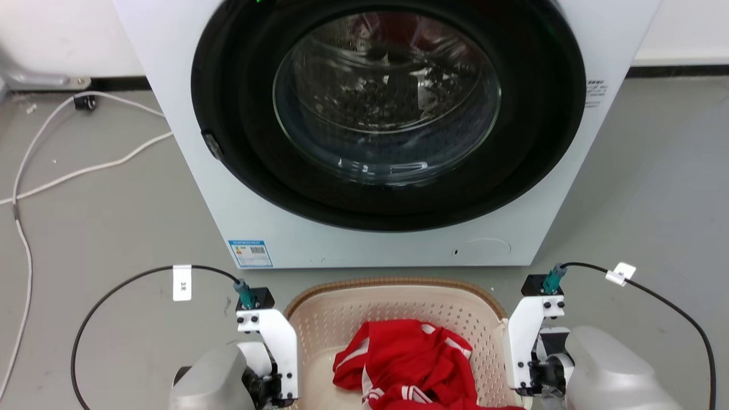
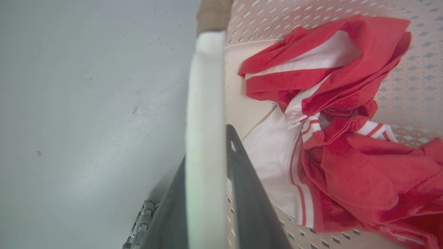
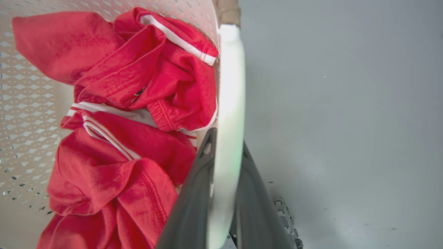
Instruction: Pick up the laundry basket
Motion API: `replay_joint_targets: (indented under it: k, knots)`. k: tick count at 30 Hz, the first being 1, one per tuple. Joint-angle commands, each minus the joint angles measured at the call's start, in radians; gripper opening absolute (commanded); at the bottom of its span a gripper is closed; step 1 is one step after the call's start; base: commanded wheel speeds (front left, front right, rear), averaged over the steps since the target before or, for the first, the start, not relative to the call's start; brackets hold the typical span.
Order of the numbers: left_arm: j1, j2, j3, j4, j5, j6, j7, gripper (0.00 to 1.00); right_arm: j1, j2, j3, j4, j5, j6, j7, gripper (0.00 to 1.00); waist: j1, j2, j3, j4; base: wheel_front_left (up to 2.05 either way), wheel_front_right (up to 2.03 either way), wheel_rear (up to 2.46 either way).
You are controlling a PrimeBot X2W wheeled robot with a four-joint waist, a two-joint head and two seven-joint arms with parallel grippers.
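**Head view: laundry basket (image 1: 342,319) at lower centre, both handles clamped**

The basket sits at the bottom middle of the frame, just in front of the washing machine (image 1: 370,245), with a red garment (image 1: 410,364) heaped inside. I can't tell from here whether its base is off the floor (image 1: 114,228).

Left wrist view: the left gripper (image 2: 206,145) is narrowed onto the left handle (image 2: 206,86). One finger is inside the basket wall and one outside, and the handle fills the gap. Right wrist view: the right gripper (image 3: 226,138) sits the same way on the right handle (image 3: 231,76). I read both as holding, not just straddling.

How I'd run the lift:
- Raise both arms together at the same rate and keep the rim level. Any skew twists the handles in the pinch.
- Don't jerk. The handles look like smooth plastic, so I'd expect slip.
- Go straight up first, because the far rim is near the machine front.
- The load is light cloth, so tilt should be small.

View differences: the head view gives me the basket-to-machine spacing and both wrists flanking the basket. For finger contact I rely on the wrist views. In the right wrist view the garment lies right beside the inside finger, and I can't tell whether it's caught.
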Motion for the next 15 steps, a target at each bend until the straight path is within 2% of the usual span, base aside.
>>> replay_joint_targets:
  k: [1,15]
  knots:
    - [0.011,-0.036,-0.007,-0.021,-0.014,-0.015,0.000,0.00,0.015,0.038,0.005,-0.011,0.011,0.012,0.004,0.00,0.0003,0.0000,-0.026,-0.003,0.00,0.00,0.00]
    - [0.072,-0.045,-0.056,-0.020,-0.064,-0.015,-0.011,0.00,0.068,0.041,0.003,-0.006,0.029,0.012,0.007,0.00,0.0003,0.0000,-0.062,0.004,0.00,0.00,0.00]
